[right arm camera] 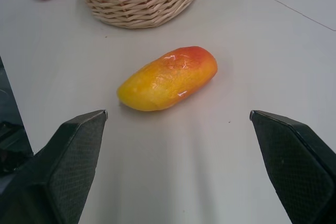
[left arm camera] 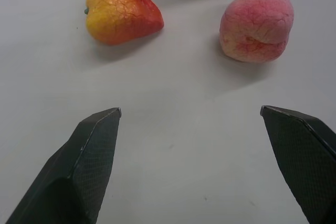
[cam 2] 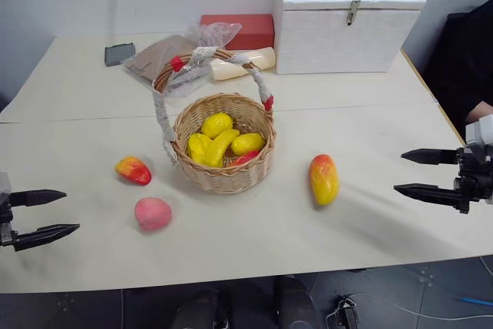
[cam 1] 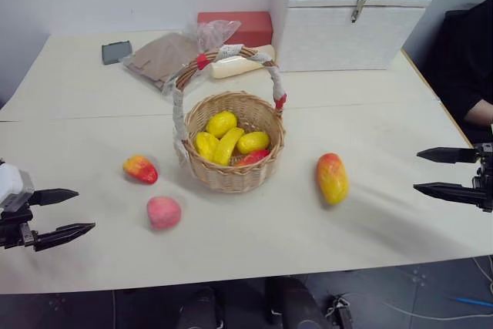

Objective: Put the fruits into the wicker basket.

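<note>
Left gripper (cam 1: 83,212): held spread wide and empty at the table's near left corner, well out from the wicker basket (cam 1: 231,175) and pointed toward the two fruits on that side.

Right gripper (cam 1: 416,171): likewise released, fingers wide apart and grasping nothing, off to the basket's right beyond the large mango (cam 1: 332,178).

Step in hand: judged to be the start of the first pick; nothing is gripped and three fruits lie outside the basket.

Next move: a reach inward is called for, most likely each arm to its nearest fruit, with the jaws lowered astride it before closing; the arched handle must be cleared on the carry over the rim.

Small mango (cam 1: 140,169): lies on the table (cam 1: 77,129) just left of the basket, apart from its wall; red-orange fading to yellow, with a crackled skin seen in the left wrist view.

Peach (cam 1: 163,212): rests nearer the table's front edge than the basket, to its front left; round, pink, matt.

Large mango: lies to the basket's right, clear of it; elongated, glossy, yellow at one end and red at the other.

Wicker basket: light-tan weave, upright at mid-table, its handle wrapped in white with red tape; several yellow fruits and a red one are already held inside.
</note>
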Tool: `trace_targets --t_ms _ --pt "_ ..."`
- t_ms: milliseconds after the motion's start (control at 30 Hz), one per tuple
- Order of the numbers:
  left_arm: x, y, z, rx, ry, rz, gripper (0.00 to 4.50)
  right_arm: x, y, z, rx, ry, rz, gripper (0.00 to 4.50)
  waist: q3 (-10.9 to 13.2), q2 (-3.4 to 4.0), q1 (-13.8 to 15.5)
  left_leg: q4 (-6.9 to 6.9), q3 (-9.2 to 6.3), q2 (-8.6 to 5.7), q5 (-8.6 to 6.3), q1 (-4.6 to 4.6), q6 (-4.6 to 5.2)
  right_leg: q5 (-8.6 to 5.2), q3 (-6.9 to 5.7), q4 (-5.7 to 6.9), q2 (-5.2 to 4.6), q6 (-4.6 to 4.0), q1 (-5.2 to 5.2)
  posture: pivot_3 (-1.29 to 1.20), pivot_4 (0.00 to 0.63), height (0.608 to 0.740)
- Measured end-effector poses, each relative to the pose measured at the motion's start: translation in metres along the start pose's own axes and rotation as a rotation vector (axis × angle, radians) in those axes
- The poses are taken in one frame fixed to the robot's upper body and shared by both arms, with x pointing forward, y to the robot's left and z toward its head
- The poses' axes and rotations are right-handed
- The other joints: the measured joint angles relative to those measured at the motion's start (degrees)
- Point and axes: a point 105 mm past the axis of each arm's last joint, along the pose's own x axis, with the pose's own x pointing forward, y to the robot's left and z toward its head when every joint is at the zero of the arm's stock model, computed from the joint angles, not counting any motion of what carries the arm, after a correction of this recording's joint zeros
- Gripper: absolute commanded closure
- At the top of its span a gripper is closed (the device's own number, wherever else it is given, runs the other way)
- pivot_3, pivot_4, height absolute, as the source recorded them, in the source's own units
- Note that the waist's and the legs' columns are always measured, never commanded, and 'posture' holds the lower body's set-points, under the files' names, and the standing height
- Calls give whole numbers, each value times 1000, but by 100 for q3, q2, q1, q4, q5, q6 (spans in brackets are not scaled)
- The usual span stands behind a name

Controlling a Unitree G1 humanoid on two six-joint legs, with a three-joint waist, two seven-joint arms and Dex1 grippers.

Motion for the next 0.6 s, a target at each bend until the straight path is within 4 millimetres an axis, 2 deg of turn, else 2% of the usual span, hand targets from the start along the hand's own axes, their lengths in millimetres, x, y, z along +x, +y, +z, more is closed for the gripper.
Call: trace_targets --t_ms 67,100,233,300,600 --pt "0 1 2 7 0 2 0 0 0 0 1 0 -4 15 4 5 -50 -39 -133 -70 69 -15 1 -2 -172 -17 -83 10 54 0 150 740" --pt "-1 2 1 3 -1 4 0 0 -1 0 2 0 -8 15 11 11 -26 -27 -149 -81 77 -17 -2 -5 -195 -10 -94 16 58 0 150 740" --pt "0 5 1 -9 -12 11 0 0 -1 0 8 1 -14 15 30 23 215 -2 -104 -85 77 -16 15 -4 -139 7 -103 16 18 0 150 740" --pt "2 7 6 4 -27 15 0 0 -1 0 7 1 -15 15 30 22 271 -3 -101 -84 64 -16 -13 -1 -128 8 -103 10 12 0 150 740" --pt "15 9 15 18 -52 -7 0 -3 -1 0 16 4 -58 15 30 23 326 -18 -39 -76 80 -14 -7 0 -112 17 -89 10 -24 0 150 740"
